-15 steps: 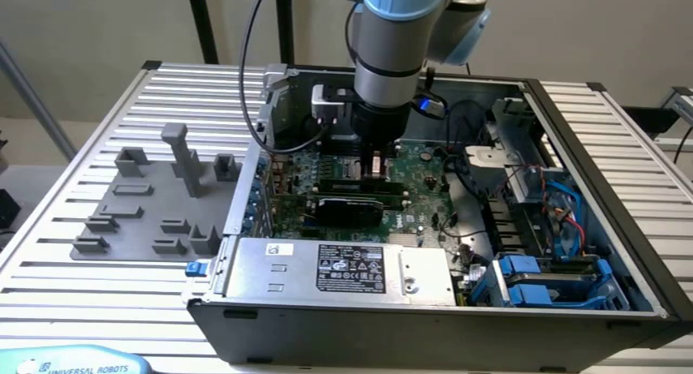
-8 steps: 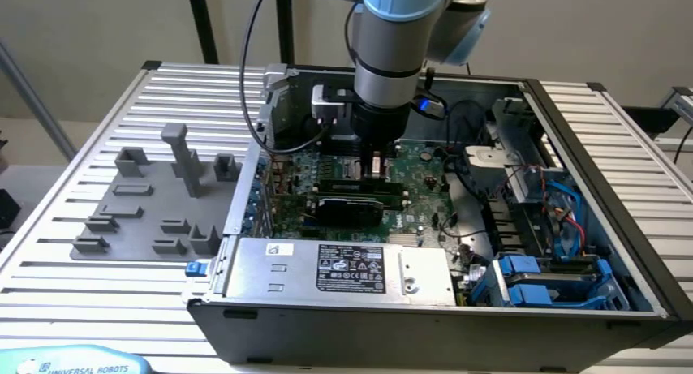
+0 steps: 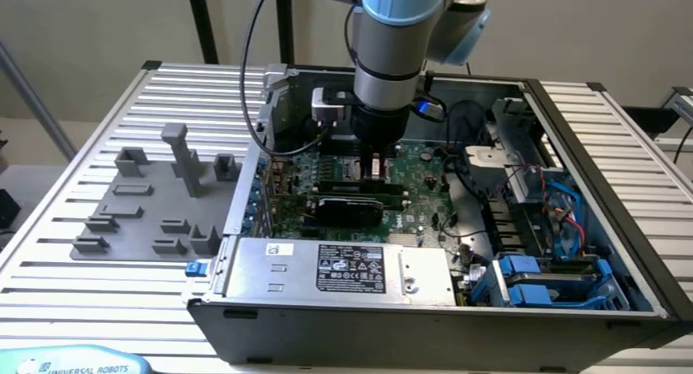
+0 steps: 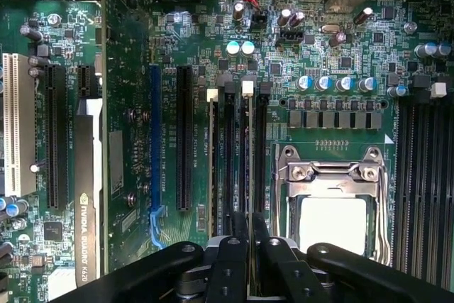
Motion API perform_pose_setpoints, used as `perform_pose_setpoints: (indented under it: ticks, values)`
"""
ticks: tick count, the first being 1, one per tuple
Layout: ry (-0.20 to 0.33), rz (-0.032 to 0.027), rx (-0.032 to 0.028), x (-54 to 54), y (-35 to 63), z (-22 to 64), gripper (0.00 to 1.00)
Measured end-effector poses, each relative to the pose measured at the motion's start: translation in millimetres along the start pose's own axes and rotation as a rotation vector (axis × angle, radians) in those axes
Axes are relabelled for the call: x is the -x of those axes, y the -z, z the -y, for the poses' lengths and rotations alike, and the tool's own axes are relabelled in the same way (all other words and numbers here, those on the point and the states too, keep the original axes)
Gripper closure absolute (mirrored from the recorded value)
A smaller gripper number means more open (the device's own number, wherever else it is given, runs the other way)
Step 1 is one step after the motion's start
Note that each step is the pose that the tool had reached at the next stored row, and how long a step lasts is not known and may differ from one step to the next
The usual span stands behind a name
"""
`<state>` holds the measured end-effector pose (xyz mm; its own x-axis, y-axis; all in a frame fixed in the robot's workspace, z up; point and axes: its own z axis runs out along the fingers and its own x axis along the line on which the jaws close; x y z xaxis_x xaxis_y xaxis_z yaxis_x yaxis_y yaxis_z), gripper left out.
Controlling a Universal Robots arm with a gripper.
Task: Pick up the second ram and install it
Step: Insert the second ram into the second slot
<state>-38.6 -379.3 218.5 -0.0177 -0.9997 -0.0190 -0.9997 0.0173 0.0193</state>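
Observation:
My gripper (image 3: pixel 375 169) reaches down inside the open computer case, low over the green motherboard (image 3: pixel 417 197). In the wrist view the two black fingertips (image 4: pixel 237 235) stand almost together at the gripper (image 4: pixel 248 230). They are shut on the second ram (image 4: pixel 245 175), a thin stick seen edge-on. The stick runs from between the fingertips along a dark memory slot whose white latch (image 4: pixel 247 89) shows at its far end. I cannot tell whether the stick sits in the slot or hangs just above it.
Another green stick with black chips (image 3: pixel 346 183) stands on the board beside the gripper, and a broad black card (image 3: pixel 346 205) in front of it. The processor socket (image 4: pixel 332 196) lies next to the slots. Cables and blue drive bays (image 3: pixel 541 281) crowd the exterior view's right. Grey blocks (image 3: pixel 162 195) rest outside the case.

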Motion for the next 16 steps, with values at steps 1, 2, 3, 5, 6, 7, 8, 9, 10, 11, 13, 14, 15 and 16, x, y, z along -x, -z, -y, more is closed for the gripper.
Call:
perform_pose_setpoints:
  ticks: [1,2,3,5,6,7,8,9,10,11,13,14,15,16]
  values:
    - [0.000,-0.0001,0.0001,0.0,0.0,0.0,0.86]
    - [0.000,0.0003,0.0000,0.1,-0.1,0.0,0.85]
    - [0.000,0.0002,0.0001,0.1,-0.1,0.0,0.85]
    - [0.000,0.0003,-0.0001,0.1,1.6,0.0,0.78]
    - [0.000,0.0003,0.0000,0.1,4.2,-0.1,0.78]
    - [0.000,0.0002,0.0002,0.2,7.4,-0.2,0.78]
    - [0.000,0.0001,0.0005,0.2,11.5,-0.3,0.78]
    - [0.000,0.0003,0.0006,0.3,15.6,-0.3,0.78]
    - [0.000,0.0001,0.0008,0.4,19.8,-0.4,0.78]
    - [0.000,0.0003,0.0008,0.5,23.9,-0.5,0.78]
    - [0.000,0.0001,0.0009,0.6,30.2,-0.6,0.78]
    - [0.000,0.0003,0.0009,0.6,31.5,-0.7,0.80]
    - [0.000,0.0004,0.0008,0.6,31.7,-0.7,0.80]
    - [0.000,0.0005,0.0008,0.6,31.6,-0.7,0.87]
